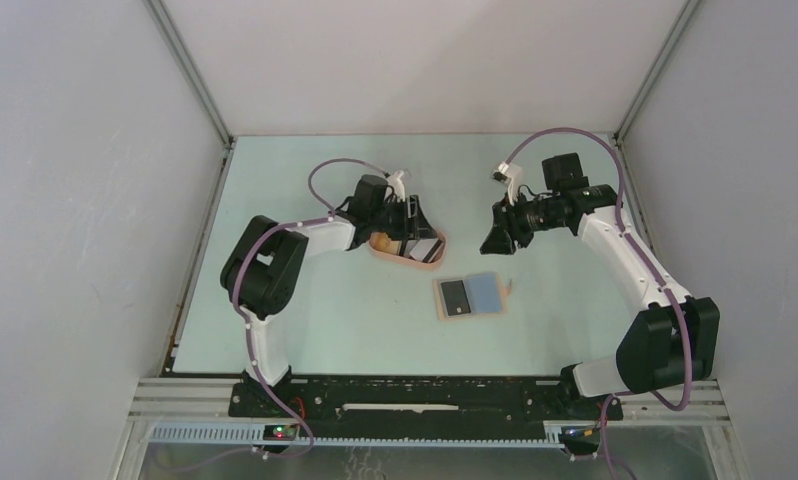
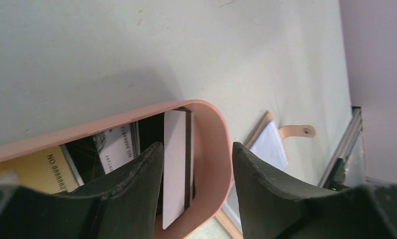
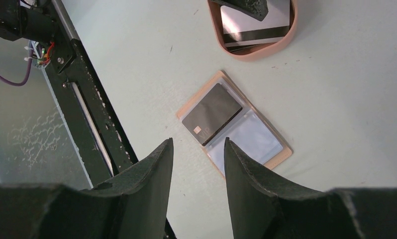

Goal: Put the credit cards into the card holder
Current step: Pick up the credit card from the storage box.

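1. The left gripper [image 2: 196, 147], jaws partly apart, straddles the peach-orange oval plastic tray [image 2: 212, 144] rim and a white striped plastic card [image 2: 175, 164], seemingly unclamped.
2. The right gripper [image 3: 198, 147] hangs open, empty.
3. The tan folding card holder [image 3: 253, 139] lies open near the tray, with a black plastic card [image 3: 212, 113] in one pocket.

Tray rim [image 2: 217, 142] inside left pincer's [image 2: 196, 148] gap

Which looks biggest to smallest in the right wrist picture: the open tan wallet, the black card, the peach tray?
1. Flat tan folding card holder, lying open.
2. Black plastic credit card, covering about half of it.
Peach-orange oval tray: cut off by the picture's top edge, so unranked.
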{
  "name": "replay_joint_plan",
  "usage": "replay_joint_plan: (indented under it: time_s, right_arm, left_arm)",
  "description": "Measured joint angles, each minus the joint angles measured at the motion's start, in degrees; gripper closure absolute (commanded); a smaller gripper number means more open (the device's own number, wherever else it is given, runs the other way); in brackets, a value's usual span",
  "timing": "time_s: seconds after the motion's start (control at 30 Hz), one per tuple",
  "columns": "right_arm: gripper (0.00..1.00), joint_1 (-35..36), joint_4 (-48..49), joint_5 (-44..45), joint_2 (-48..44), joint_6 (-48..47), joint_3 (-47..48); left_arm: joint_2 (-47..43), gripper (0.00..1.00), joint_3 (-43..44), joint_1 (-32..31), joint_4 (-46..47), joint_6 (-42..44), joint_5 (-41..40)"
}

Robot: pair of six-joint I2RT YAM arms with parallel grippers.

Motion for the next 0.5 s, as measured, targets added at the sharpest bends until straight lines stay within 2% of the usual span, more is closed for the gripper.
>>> replay_joint_plan:
  time_s: [0.33, 0.5]
  right_arm:
    - [0.50, -0.24, 0.00, -0.02, 0.00, 0.00, 0.00]
    - [0.50, -0.33, 0.00, -0.09, 0.00, 0.00, 0.00]
  left_arm:
    - [1.57, 0.44, -0.02, -0.11, 5.79, -2.47, 9.05]
    - [2.29, 0.46, -0.02, -0.48, 5.92, -2.54, 10.29]
